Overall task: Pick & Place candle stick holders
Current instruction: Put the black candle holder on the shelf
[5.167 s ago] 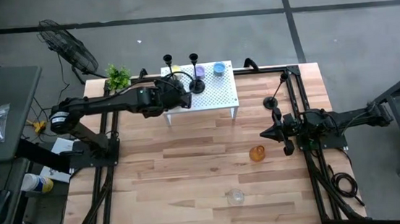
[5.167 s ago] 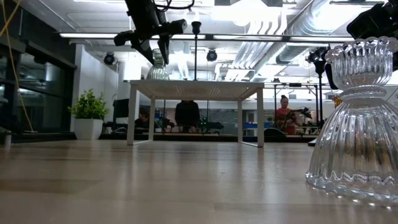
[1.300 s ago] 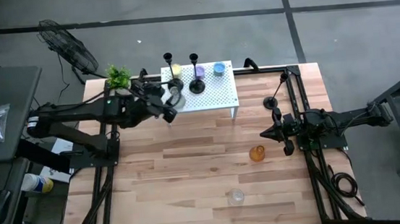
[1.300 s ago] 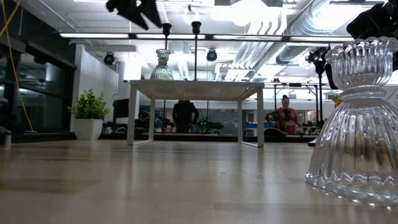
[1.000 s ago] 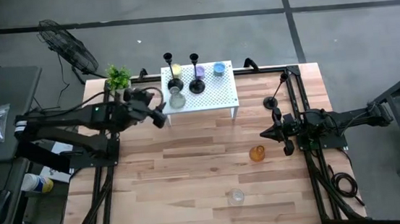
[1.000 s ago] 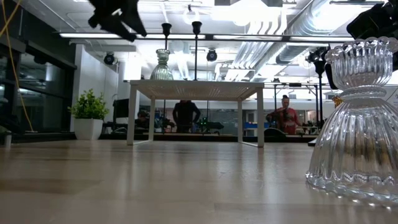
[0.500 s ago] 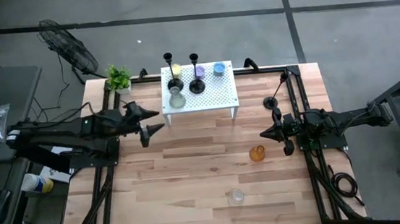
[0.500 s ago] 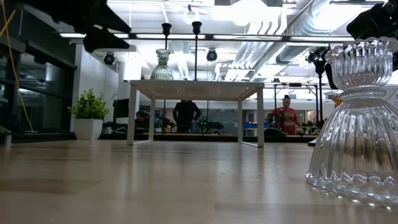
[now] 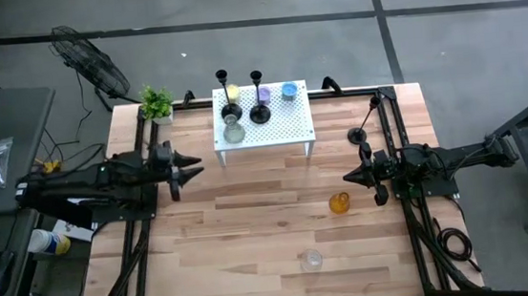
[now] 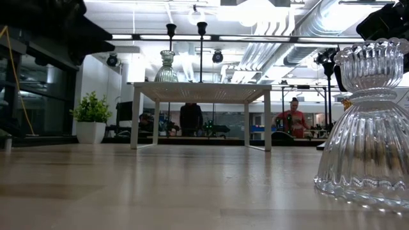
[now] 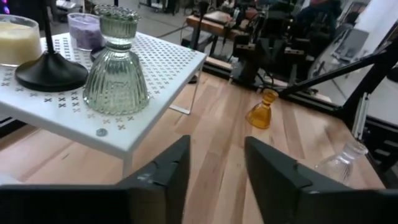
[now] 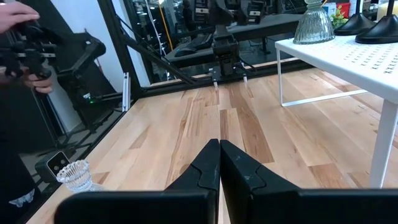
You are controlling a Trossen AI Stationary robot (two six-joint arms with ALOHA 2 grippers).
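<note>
The pale green glass holder [image 9: 233,131] stands on the white stand [image 9: 286,127], well apart from the empty left gripper [image 9: 194,168], whose fingers are parted. The left arm is raised and level, pointing across the table; the right gripper [image 9: 348,176] waits pressed together.

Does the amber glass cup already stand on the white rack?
No, the amber cup stands on the wooden table, apart from the white rack.
</note>
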